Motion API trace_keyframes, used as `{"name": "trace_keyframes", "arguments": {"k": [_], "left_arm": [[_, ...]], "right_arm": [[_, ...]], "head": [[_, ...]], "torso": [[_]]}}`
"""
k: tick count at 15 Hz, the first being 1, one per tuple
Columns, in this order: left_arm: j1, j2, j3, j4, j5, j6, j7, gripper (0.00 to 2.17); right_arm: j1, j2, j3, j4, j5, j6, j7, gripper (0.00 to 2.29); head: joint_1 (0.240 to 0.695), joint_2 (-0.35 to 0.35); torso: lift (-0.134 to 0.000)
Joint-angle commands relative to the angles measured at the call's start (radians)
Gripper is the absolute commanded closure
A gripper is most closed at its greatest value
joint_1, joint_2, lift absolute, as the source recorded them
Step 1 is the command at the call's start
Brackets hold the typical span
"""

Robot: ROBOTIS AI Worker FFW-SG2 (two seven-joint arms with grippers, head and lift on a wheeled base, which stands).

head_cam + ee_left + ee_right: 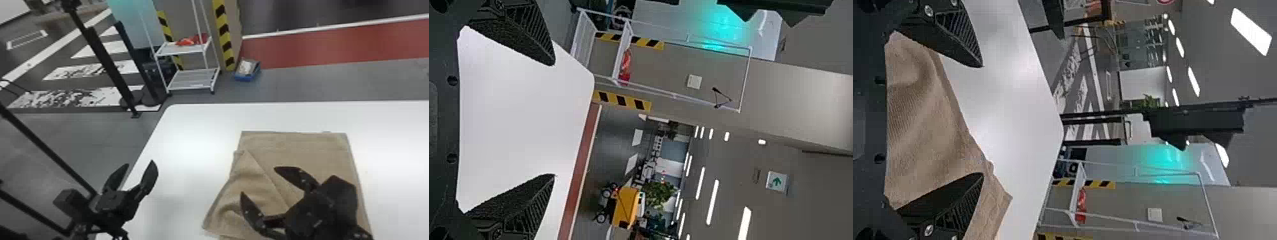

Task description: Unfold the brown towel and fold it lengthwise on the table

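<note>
The right gripper (259, 180) is nearest, above the brown towel (297, 143), and its jaws stand apart with nothing between them. The towel lies on the white table (191, 134); its far part is flat, and on the left side one layer makes a slanting, wrinkled flap. The left gripper (140, 162) is at the table's left edge, jaws also wide apart, and it is empty.
</note>
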State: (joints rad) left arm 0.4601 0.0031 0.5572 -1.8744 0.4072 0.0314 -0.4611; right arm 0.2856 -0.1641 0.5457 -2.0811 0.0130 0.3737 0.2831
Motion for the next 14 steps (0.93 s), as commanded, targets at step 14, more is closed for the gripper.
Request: {"name": "trace_keyframes", "arguments": {"k": [14], "left_arm": [[0.068,-0.006,0.125,-0.184,-0.404,0.158,-0.694,0.08]], "right_arm": [[0.280,0.113,-0.842,0.006,-0.300,-0.313,0.024,0.08]], "head": [[0.695,0.134]], "torso": [[-0.117]]}}
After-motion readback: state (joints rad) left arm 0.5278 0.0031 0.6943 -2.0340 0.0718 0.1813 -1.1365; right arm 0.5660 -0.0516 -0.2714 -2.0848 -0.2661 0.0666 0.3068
